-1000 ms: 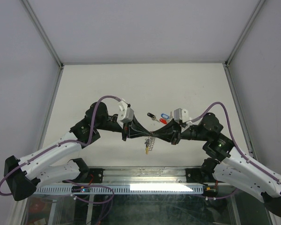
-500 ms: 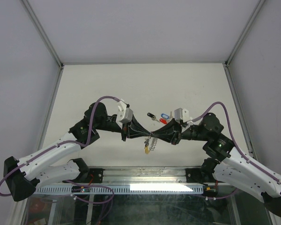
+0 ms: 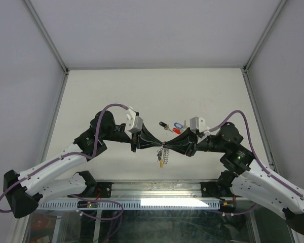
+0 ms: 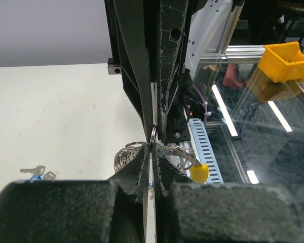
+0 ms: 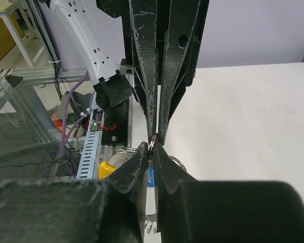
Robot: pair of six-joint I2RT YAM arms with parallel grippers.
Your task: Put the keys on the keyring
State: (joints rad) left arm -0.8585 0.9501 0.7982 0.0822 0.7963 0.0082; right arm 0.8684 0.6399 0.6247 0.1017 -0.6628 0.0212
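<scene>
My left gripper (image 3: 160, 147) and right gripper (image 3: 165, 147) meet tip to tip above the table's near edge. The keyring (image 3: 162, 156) hangs beneath them, a silvery coil with a yellow piece (image 3: 161, 163) at the bottom. In the left wrist view my left gripper (image 4: 152, 146) is shut on a thin loop of the keyring (image 4: 127, 153). In the right wrist view my right gripper (image 5: 153, 146) has the same wire in its narrow slit. Three keys lie on the table behind, with a black tag (image 3: 163, 124), a blue tag (image 3: 178, 124) and a red tag (image 3: 176, 130).
An aluminium rail (image 3: 157, 190) and a slotted cable duct (image 3: 126, 204) run along the near edge under the grippers. A yellow bin (image 4: 286, 58) stands off the table. Grey walls close the table's sides and back.
The hanging keyring has swung slightly right, its yellow piece now straight under the fingertips. Both arms have barely moved. The right jaws look a hair wider.
</scene>
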